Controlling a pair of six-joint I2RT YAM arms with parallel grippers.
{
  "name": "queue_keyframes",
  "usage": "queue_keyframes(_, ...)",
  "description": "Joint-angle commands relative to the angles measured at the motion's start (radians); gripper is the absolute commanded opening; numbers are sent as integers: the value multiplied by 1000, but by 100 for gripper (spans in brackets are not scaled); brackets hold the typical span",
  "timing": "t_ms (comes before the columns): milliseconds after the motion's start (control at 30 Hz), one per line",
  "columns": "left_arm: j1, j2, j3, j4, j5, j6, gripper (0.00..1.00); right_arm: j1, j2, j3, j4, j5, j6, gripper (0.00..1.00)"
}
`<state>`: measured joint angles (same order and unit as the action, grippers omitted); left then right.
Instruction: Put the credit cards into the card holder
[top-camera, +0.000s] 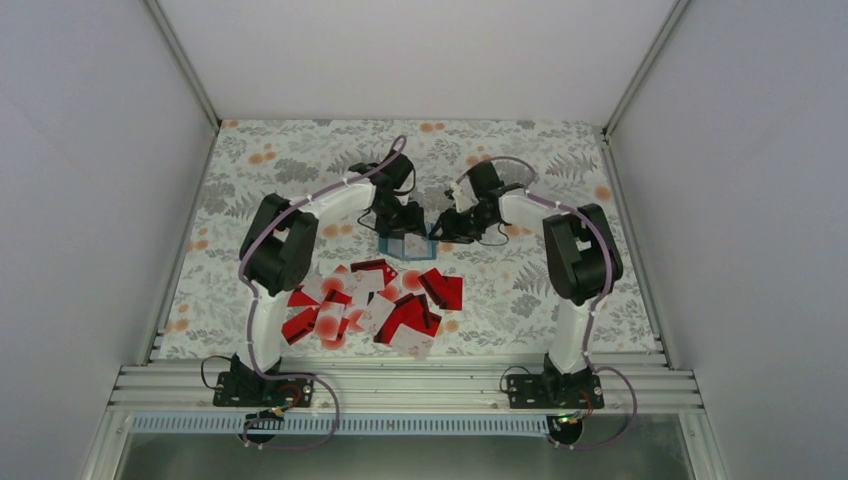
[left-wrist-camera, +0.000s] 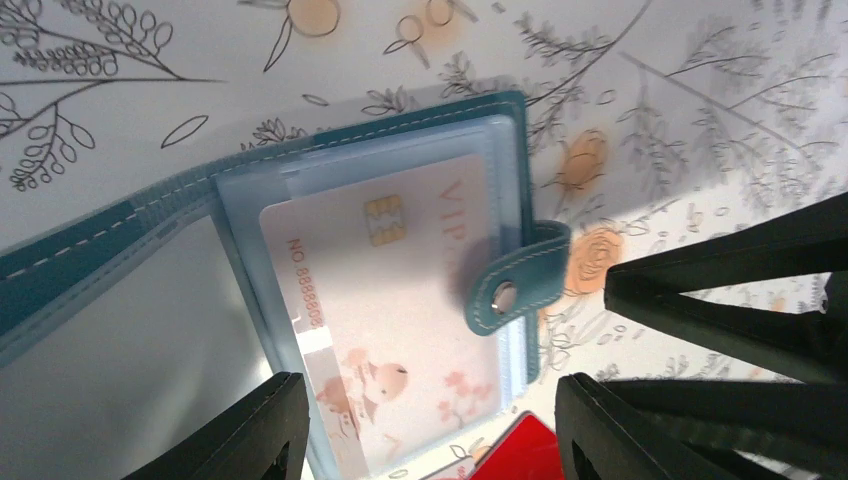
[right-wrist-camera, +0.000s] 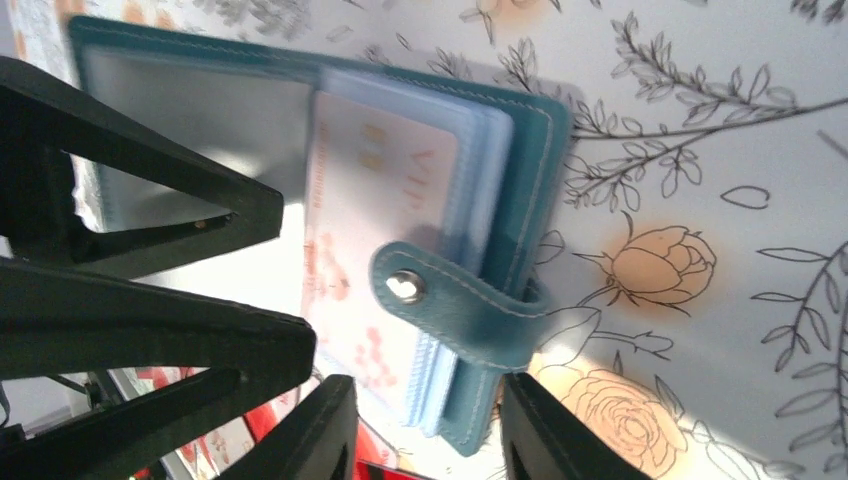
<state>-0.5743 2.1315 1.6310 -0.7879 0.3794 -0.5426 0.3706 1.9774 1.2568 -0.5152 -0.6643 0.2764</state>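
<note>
Left end effector spread, right end effector spread, card holder holds white card

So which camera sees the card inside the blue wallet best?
The left wrist view: the card looks big, with its chip and VIP lettering readable. The right wrist view shows it slanted, partly behind the clasp tab. In the top view the card holder is tiny, the card only a pale patch.

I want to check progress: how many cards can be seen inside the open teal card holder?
1. A white card with a gold chip sits in the top clear sleeve of the teal folding card holder; lower sleeves may hide more.
</note>
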Motion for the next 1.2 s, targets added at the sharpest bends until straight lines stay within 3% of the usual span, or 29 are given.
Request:
queue_keyframes(0, 1, -78, 1, -7, 7, 5, 62, 1, -110, -4, -21, 15, -37, 44)
queue_keyframes(167, 9, -109, -1, -34, -27, 42, 59, 2, -149, -25, -13, -69, -25, 49)
queue_keyframes(300, 14, -124, -39, -30, -32, 73, 50, 4, -156, -94, 72, -188, 47, 48)
queue_keyframes(567, 16, -133, -122, -28, -88, 91, 33, 15, -124, -167, 205, -265, 141, 47)
queue_keyframes(933, 16, -137, -199, 18, -93, 97, 12, 34, -44, -182, 286, -250, 198, 46)
queue_keyframes(1167, 14, -115, -196, 40, -77, 106, 10, 36, -20, -153, 262, -213, 189, 45)
